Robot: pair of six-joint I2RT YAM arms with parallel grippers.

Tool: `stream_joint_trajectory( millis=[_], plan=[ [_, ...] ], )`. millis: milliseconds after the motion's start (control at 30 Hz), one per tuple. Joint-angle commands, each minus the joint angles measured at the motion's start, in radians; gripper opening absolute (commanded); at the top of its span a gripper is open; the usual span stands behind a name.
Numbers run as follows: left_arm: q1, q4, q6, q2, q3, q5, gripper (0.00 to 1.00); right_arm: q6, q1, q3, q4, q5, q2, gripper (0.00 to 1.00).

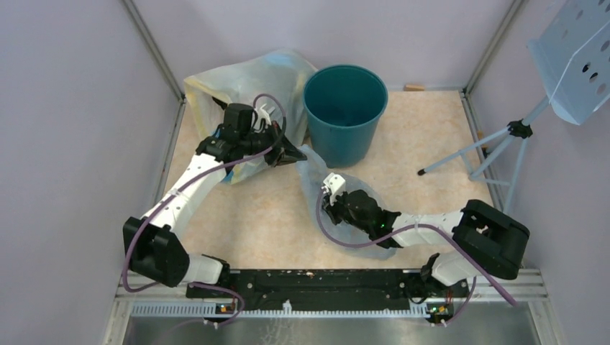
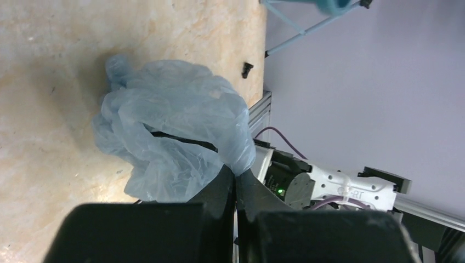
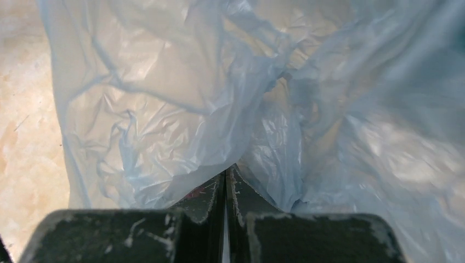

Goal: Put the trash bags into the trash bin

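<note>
While nothing has gone into the trash bin [image 1: 349, 147] yet, I'd say the grabbing part is sorted. The bin stands upright by the far edge of the surface [image 1: 259, 219], about midway along it, and from what I can see the inside looks bare. The trash bag [image 1: 314, 176], that thin pale-blue crinkly one, is held partly lifted mid-surface just on the near side of the bin, right up against its base or close to it, hard to say which. The left claw [image 2: 236, 183] is closed with a bit of the bag's edge pinched at its tips. The right claw [image 3: 226, 183] is closed too, with film running down into the seam between its fingers, and the rest of the bag is spread beneath that wrist. So both have a grip, but the bag is only partly lifted, crumpled and only partly stretched out between them. My guess at what's left: lift it higher, pull the mouth apart, get it over the rim and down inside, which is basically the whole job. The big yellowish bag [image 1: 234, 80] in the far left corner isn't part of this, though the left arm reaches right past it.
</note>
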Motion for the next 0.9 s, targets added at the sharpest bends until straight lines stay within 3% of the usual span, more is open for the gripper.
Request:
stream_joint_trajectory(
  millis=[0, 200, 333, 433, 567, 733, 867],
  plan=[
    [0.013, -0.006, 0.008, 0.023, 0.114, 0.081, 0.0, -0.132, 0.013, 0.038, 0.098, -0.019, 0.036, 0.0],
    [0.013, 0.002, 0.014, 0.023, 0.212, 0.271, 0.0, -0.156, 0.015, 0.129, -0.005, 0.022, 0.114, 0.0],
    [0.011, 0.075, -0.05, -0.004, 0.214, 0.399, 0.0, -0.065, 0.008, 0.19, -0.082, 0.013, 0.182, 0.0],
    [0.003, 0.353, -0.196, -0.05, 0.172, 0.538, 0.0, 0.039, -0.013, 0.206, -0.102, -0.057, 0.223, 0.0],
    [0.001, 0.563, -0.343, -0.099, 0.171, 0.635, 0.0, 0.114, -0.022, 0.206, -0.106, -0.112, 0.236, 0.0],
    [-0.001, 0.922, -0.614, -0.143, 0.167, 0.636, 0.0, 0.158, -0.037, 0.212, -0.117, -0.159, 0.22, 0.0],
    [-0.001, 0.932, -0.614, -0.151, 0.189, 0.636, 0.0, 0.16, -0.043, 0.23, -0.134, -0.195, 0.205, 0.0]
  ],
)
